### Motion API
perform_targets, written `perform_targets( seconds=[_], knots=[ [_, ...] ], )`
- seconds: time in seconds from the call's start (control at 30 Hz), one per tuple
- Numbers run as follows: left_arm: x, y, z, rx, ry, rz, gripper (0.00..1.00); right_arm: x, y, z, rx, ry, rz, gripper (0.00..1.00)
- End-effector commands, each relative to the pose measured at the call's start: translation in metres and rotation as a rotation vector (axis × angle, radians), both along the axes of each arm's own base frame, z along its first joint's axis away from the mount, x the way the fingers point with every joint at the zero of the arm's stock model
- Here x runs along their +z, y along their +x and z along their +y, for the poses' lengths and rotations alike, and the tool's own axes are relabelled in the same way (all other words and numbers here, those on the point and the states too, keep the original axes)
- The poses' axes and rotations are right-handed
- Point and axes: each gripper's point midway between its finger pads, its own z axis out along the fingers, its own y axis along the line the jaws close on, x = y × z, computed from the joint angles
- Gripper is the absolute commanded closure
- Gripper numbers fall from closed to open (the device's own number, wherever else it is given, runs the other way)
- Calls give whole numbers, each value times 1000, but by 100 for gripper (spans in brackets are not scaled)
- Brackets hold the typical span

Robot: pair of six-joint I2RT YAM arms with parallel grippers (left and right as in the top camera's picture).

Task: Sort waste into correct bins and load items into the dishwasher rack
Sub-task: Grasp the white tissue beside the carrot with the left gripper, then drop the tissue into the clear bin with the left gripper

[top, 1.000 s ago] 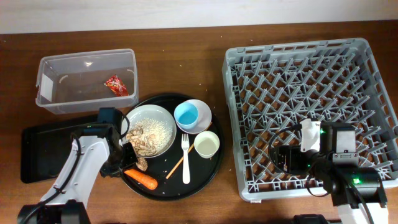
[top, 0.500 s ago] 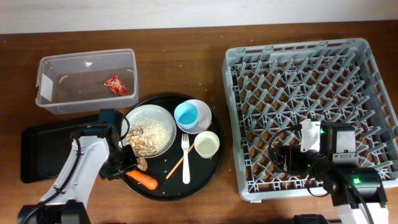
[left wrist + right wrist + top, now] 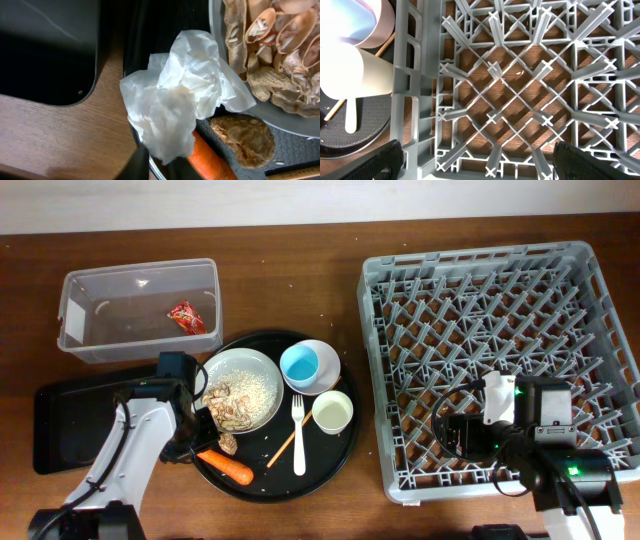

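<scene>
My left gripper [image 3: 192, 440] [image 3: 156, 164] is shut on the crumpled white tissue [image 3: 175, 105] at the left rim of the round black tray [image 3: 345, 455]. The orange carrot [image 3: 225, 467] [image 3: 209, 161] lies just beside it. The pale-grey bowl [image 3: 250, 370] holds rice and brownish scraps [image 3: 270, 55]. The red wrapper [image 3: 186, 317] lies in the clear tub [image 3: 100, 320]. The shallow black tray [image 3: 70, 425] [image 3: 45, 50] is left of the gripper. My right gripper [image 3: 455, 435] [image 3: 485, 167] is open and empty over the dishwasher rack [image 3: 500, 280] [image 3: 520, 100].
On the round tray are a light-blue cup [image 3: 300, 364] in the whitish-pink bowl [image 3: 328, 360], a cream cup [image 3: 332, 413] [image 3: 350, 65], a white fork [image 3: 298, 435], a thin wooden stick [image 3: 283, 448] and a brown scrap [image 3: 242, 140].
My left gripper has stayed at the round tray's rim, with the tissue in it. The right arm has not moved.
</scene>
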Motion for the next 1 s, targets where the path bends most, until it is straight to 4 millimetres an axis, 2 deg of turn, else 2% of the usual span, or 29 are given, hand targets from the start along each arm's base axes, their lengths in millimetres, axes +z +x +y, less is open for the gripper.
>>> perform_targets(
  seconds=[0.0, 0.2, 0.3, 0.4, 0.53, 0.6, 0.67, 0.73, 0.87, 0.97],
  knots=[
    [-3, -1, 2, 1, 8, 4, 97, 8, 2, 2, 2, 8, -21, 2],
    [-1, 2, 2, 1, 8, -2, 99, 8, 2, 2, 2, 8, -21, 2],
    [13, 12, 2, 1, 9, -23, 99, 8, 2, 2, 2, 8, -21, 1],
    [41, 27, 3, 1, 16, -53, 99, 8, 2, 2, 2, 7, -22, 2],
    [90, 47, 3, 1, 16, -114, 99, 8, 2, 2, 2, 7, -23, 2],
    [112, 64, 4, 2, 17, -186, 100, 8, 2, 2, 2, 8, -23, 2],
    [136, 94, 4, 3, 17, -318, 99, 8, 2, 2, 2, 8, -24, 2],
    [154, 132, 4, 4, 17, -488, 100, 8, 2, 2, 2, 8, -24, 1],
    [166, 180, 5, 7, 21, -658, 99, 8, 2, 2, 2, 8, -24, 2],
    [160, 206, 15, 26, 79, -710, 99, 8, 2, 2, 2, 8, -24, 2]
  ],
)
